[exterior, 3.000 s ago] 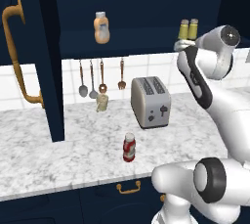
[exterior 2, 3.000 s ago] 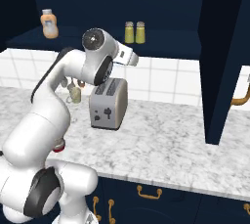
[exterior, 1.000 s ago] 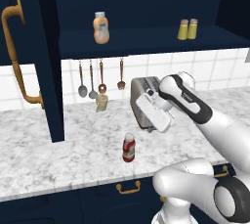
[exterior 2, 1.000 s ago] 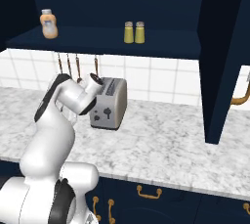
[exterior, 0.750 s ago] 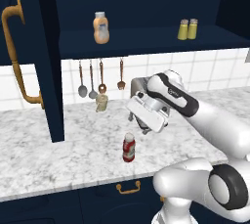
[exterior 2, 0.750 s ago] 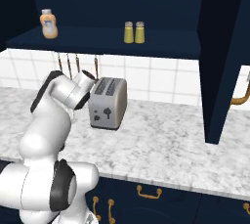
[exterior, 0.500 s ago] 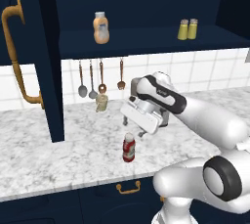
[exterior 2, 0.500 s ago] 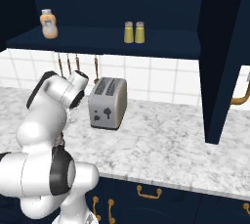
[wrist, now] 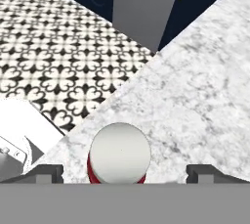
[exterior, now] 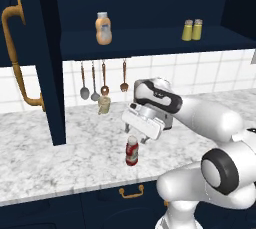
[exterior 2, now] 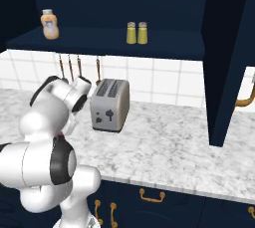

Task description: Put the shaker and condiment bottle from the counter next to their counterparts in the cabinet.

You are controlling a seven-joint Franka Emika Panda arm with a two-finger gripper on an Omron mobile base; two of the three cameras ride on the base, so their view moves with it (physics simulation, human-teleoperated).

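The white arm's two-finger gripper (exterior: 136, 139) is hanging released, jaws spread wide, directly above the small red condiment bottle with a white cap (exterior: 132, 151), which is standing upright near the front edge of the white-and-grey marbled stone counter (exterior: 60, 163), untouched.

In the hand view, the dark fingertips (wrist: 45, 173) are flanking the cap (wrist: 120, 152).

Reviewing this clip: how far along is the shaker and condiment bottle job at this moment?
Done, it seems: two yellow shakers stand side by side on the cabinet shelf. In hand: the open gripper hangs directly over the red condiment bottle, which stands unheld on the counter. Left: grasp it and set it beside the peach-orange bottle on the shelf.
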